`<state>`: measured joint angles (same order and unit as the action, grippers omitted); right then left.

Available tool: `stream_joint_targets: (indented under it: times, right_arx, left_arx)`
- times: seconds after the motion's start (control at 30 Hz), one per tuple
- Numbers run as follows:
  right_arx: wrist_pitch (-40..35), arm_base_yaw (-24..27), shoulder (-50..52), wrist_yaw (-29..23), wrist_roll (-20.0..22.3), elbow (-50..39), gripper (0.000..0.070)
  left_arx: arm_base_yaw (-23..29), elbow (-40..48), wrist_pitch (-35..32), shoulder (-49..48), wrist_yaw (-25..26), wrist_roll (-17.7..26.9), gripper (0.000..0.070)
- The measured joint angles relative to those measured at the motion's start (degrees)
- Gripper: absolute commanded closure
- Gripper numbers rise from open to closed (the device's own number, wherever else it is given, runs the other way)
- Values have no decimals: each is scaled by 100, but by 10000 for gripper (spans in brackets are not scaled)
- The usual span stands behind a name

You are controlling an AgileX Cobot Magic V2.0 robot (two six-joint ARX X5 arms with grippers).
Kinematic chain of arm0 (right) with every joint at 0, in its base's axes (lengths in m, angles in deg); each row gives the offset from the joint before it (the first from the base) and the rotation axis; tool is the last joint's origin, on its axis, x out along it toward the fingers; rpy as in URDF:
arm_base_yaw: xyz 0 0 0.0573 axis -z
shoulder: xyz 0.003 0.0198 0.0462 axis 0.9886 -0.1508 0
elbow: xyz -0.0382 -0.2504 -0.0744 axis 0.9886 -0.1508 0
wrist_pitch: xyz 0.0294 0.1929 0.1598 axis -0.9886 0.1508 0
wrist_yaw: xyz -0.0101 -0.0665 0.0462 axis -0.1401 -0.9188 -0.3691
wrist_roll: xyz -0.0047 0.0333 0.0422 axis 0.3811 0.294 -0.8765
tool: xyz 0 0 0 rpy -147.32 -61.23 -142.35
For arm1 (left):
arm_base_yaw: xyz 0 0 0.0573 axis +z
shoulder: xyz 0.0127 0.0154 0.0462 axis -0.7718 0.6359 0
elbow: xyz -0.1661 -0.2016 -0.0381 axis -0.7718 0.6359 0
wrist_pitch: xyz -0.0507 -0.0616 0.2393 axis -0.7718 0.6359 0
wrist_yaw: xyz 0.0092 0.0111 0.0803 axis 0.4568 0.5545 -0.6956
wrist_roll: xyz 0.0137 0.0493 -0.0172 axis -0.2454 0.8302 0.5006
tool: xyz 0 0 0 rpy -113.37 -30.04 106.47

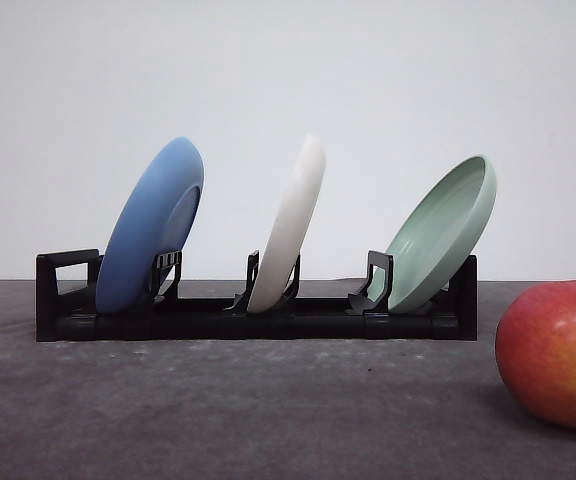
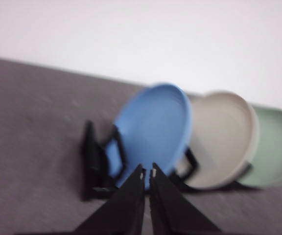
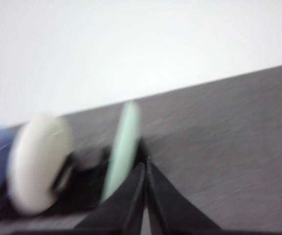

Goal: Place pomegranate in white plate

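From my front camera I read the scene from the left. A black rack [image 1: 253, 318] sits across the dark grey surface [image 1: 218, 410], and three plates stand on edge in its slots, all leaning toward one o'clock. At the nine o'clock end is the blue plate [image 1: 148, 230]. In the middle slot stands the white plate [image 1: 290, 225], nearly edge-on to me. Toward three o'clock of it is the mint-green plate [image 1: 443, 232], its hollow side turned toward me. The three plates stand apart from one another.

Further round, at about four o'clock in my front view, the pomegranate [image 1: 556, 352] rests on the surface, nearer to me than the rack and well apart from it, cut off by the picture edge. Its skin is red, blending to yellow-orange on one side. It is not in the white plate.

On my left wrist camera, which is blurred, the left end effector [image 2: 147, 172] has its fingers drawn narrow, with just a slit between the tips, and it grips nothing. Beyond it I see the blue plate [image 2: 155, 129], the white plate [image 2: 224, 139] and the mint-green plate [image 2: 275, 147] in the rack [image 2: 94, 161].

On my right wrist camera, also blurred, the right end effector [image 3: 145, 166] is likewise drawn narrow and carries nothing. Past its tips the mint-green plate [image 3: 123, 147] shows edge-on, with the white plate [image 3: 37, 161] beside it.
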<state>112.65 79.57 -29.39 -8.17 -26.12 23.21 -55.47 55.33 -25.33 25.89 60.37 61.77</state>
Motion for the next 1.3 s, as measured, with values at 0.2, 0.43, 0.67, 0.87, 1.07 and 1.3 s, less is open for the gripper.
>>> stream_joint_targets:
  times: [0.2, 0.43, 0.67, 0.87, 1.07, 1.3]
  right_arx:
    - [1067, 0, -1065, 1371, 510, 1412, 700]
    - [1384, 0, -1609, 2742, 1503, 2009, 700]
    - [1388, 0, -1596, 2811, 1702, 2009, 698]
    - [1388, -2, -1596, 2811, 1720, 2009, 331]
    - [1390, 0, -1596, 2811, 1720, 2009, 127]
    - [1390, 0, -1596, 2811, 1705, 2009, 127]
  left_arx:
    - [0, -1185, 404, 958, 1224, 85, 698]
    - [0, -1578, 429, 1585, 3040, 525, 700]
    - [0, -1578, 463, 1655, 3346, 849, 699]
    - [-19, -1578, 463, 1657, 3351, 909, 341]
    - [-85, -1578, 463, 1657, 3338, 951, 62]
    - [-408, -1618, 431, 1833, 3056, 802, 69]
